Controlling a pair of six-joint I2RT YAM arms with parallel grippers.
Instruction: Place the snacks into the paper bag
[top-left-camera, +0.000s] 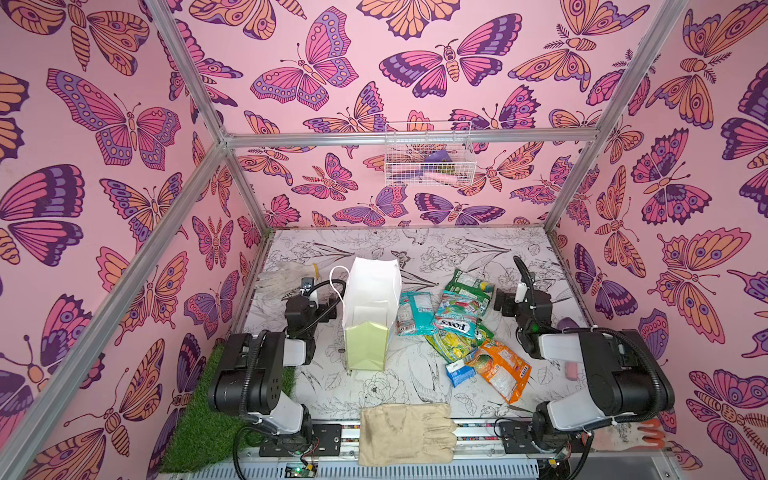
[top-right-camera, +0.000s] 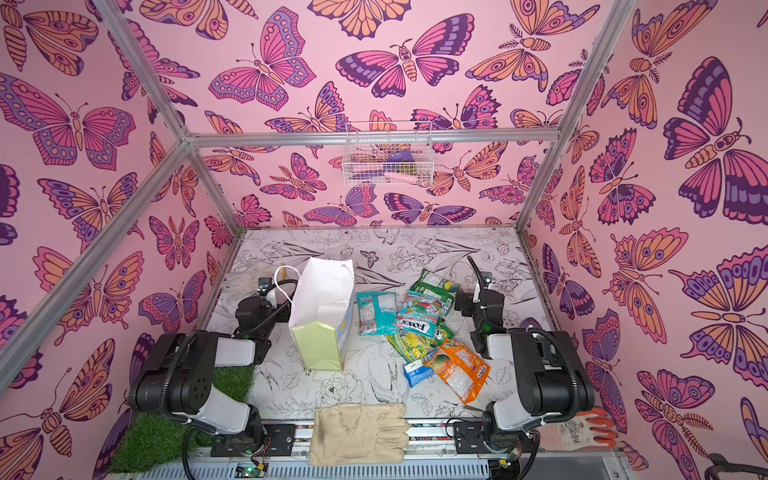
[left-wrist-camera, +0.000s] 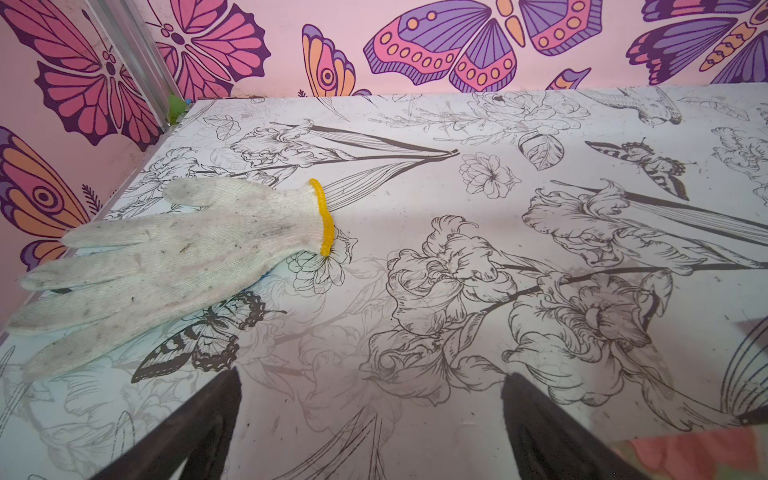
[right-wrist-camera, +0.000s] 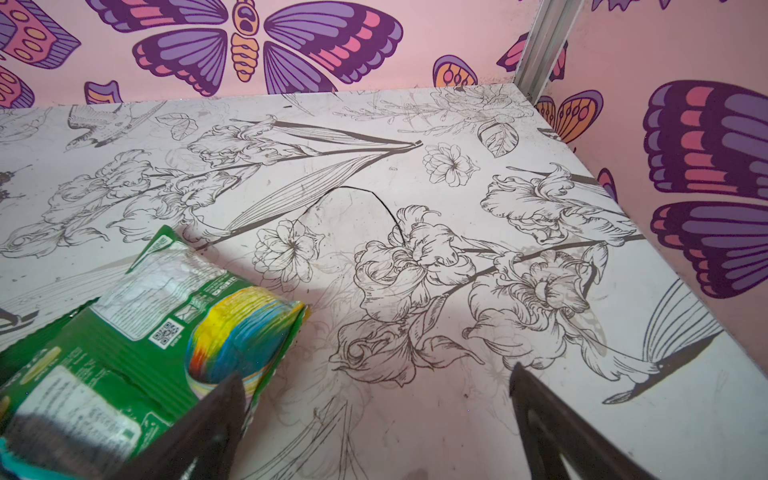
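The white paper bag with a pale green side panel stands upright at centre-left. Right of it the snacks lie in a loose pile: a green packet, a teal packet, a teal Fox's packet, a yellow-green one, an orange one and a small blue one. My left gripper sits low just left of the bag, open and empty. My right gripper is open and empty, with one finger beside the green packet's end.
A white knit glove with a yellow cuff lies at the back left. A beige glove lies at the front edge, an orange-and-white glove at the front right. A wire basket hangs on the back wall. A grass patch lies front left.
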